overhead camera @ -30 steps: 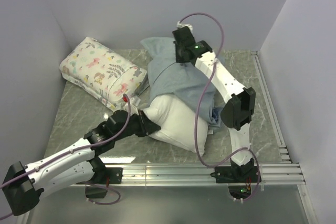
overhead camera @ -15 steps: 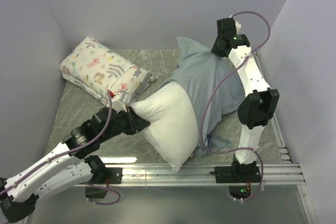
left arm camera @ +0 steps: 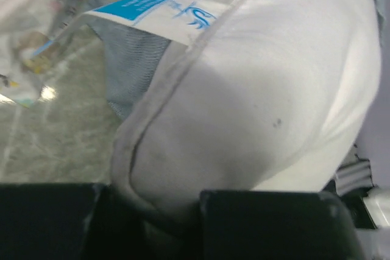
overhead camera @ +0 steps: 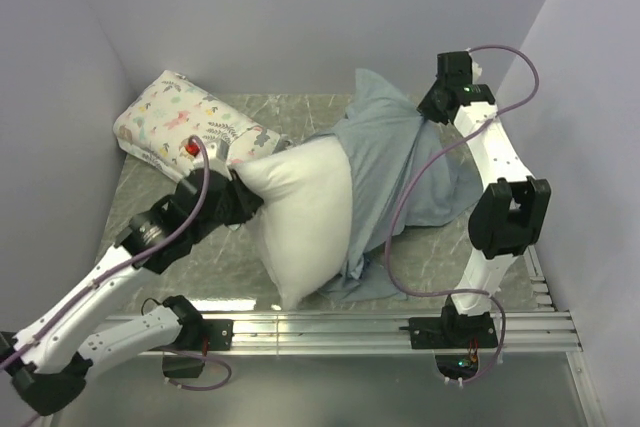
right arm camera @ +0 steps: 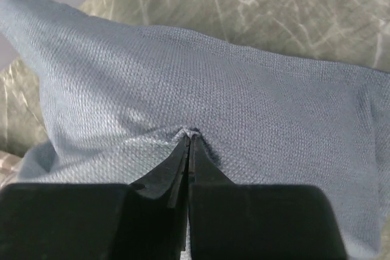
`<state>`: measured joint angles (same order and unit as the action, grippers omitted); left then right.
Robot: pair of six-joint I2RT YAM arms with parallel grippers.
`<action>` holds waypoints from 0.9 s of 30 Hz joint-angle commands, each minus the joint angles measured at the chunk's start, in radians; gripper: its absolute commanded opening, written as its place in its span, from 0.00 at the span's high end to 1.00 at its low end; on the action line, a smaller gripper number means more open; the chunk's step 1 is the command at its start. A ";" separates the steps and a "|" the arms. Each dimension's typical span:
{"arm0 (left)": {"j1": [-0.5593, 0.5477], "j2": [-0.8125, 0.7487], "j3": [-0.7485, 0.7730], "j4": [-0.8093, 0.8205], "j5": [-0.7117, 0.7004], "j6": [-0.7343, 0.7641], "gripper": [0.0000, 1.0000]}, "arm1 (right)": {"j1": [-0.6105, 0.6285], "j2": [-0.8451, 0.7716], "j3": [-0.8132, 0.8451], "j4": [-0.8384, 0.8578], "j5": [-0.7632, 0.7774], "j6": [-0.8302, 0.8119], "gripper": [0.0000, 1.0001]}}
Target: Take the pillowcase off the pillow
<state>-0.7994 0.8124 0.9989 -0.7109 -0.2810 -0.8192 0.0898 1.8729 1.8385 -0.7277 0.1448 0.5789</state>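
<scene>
The plain white pillow lies tilted in mid-table, its near-left half bare and its far-right end still inside the pillowcase, which shows its pale blue-grey side. My left gripper is shut on the pillow's left corner; in the left wrist view the seamed white corner is squeezed between the dark fingers, with blue-grey fabric behind it. My right gripper holds the case up at the back right. The right wrist view shows its jaws pinched tight on a pucker of pillowcase.
A smaller floral-print pillow lies at the back left, close to my left wrist. A blue-and-white tag shows by the pillow's seam. Pale grey walls enclose the marbled table. A metal rail runs along the near edge.
My left gripper has dragged the pillow left and back, baring more of it. My right gripper has carried the pillowcase right, stretching it off the pillow.
</scene>
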 commanded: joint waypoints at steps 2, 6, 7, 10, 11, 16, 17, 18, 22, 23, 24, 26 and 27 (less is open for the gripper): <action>0.285 0.045 0.084 0.023 0.041 0.146 1.00 | -0.085 -0.129 -0.169 0.169 0.139 0.010 1.00; 0.437 0.119 0.115 0.100 0.153 0.178 0.99 | -0.114 -0.196 -0.272 0.221 0.101 0.006 1.00; 0.450 0.166 0.124 0.116 0.163 0.175 0.99 | -0.114 -0.213 -0.283 0.224 0.098 0.006 1.00; 0.450 0.282 0.174 0.169 0.221 0.175 0.99 | -0.114 -0.273 -0.330 0.249 0.061 0.001 1.00; 0.450 0.312 0.191 0.178 0.229 0.176 0.98 | -0.111 -0.293 -0.353 0.252 0.059 0.001 1.00; 0.451 0.497 0.334 0.203 0.215 0.186 0.86 | -0.044 -0.426 -0.403 0.269 0.013 -0.039 0.52; 0.451 0.522 0.355 0.202 0.217 0.186 0.85 | -0.018 -0.445 -0.403 0.263 0.013 -0.051 0.45; 0.453 0.545 0.395 0.205 0.218 0.186 0.84 | 0.011 -0.467 -0.407 0.255 0.025 -0.072 0.41; 0.453 0.649 0.467 0.208 0.226 0.178 0.84 | 0.203 -0.611 -0.503 0.247 0.128 -0.102 0.30; 0.453 0.662 0.480 0.202 0.229 0.176 0.84 | 0.281 -0.635 -0.534 0.252 0.131 -0.099 0.28; 0.453 0.671 0.500 0.202 0.229 0.180 0.84 | 0.322 -0.658 -0.573 0.266 0.131 -0.093 0.27; 0.453 0.694 0.515 0.197 0.230 0.180 0.86 | 0.376 -0.718 -0.686 0.306 0.122 -0.074 0.26; 0.453 0.699 0.530 0.189 0.232 0.180 0.87 | 0.425 -0.738 -0.731 0.327 0.104 -0.054 0.25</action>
<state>-0.3466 1.5150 1.4414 -0.5888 -0.0311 -0.6388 0.4576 1.1801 1.2163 -0.4427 0.2211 0.5087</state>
